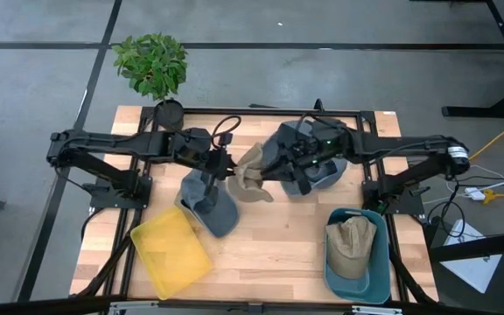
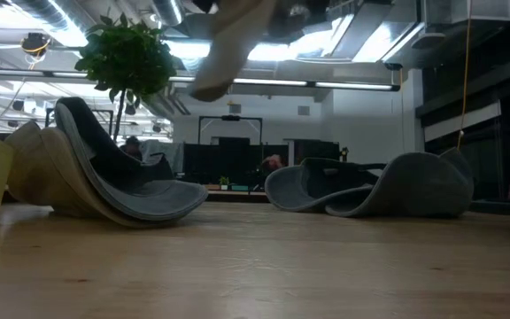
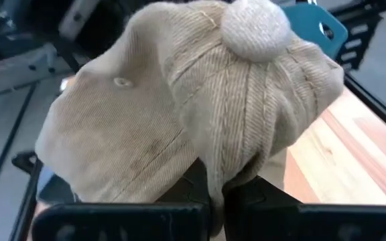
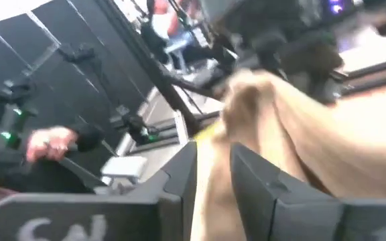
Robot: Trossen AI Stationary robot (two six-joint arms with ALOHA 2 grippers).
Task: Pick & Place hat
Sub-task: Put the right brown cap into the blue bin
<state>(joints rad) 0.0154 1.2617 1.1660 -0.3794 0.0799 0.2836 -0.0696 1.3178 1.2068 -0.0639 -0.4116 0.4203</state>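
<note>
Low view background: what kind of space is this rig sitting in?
Most likely an open lab or workshop. The low view shows exposed ceiling ducts and strip lights with workstations behind; the high view shows bare concrete floor, a wooden table on a black frame, and a loose yellow cable.

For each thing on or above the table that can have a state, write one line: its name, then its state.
tan hat: lifted off the table, gripped by both grippers
left gripper: shut on tan hat
right gripper: shut on tan hat
teal bin: holds another tan cap
yellow bin: holds nothing
grey hats: lying on the table
</note>
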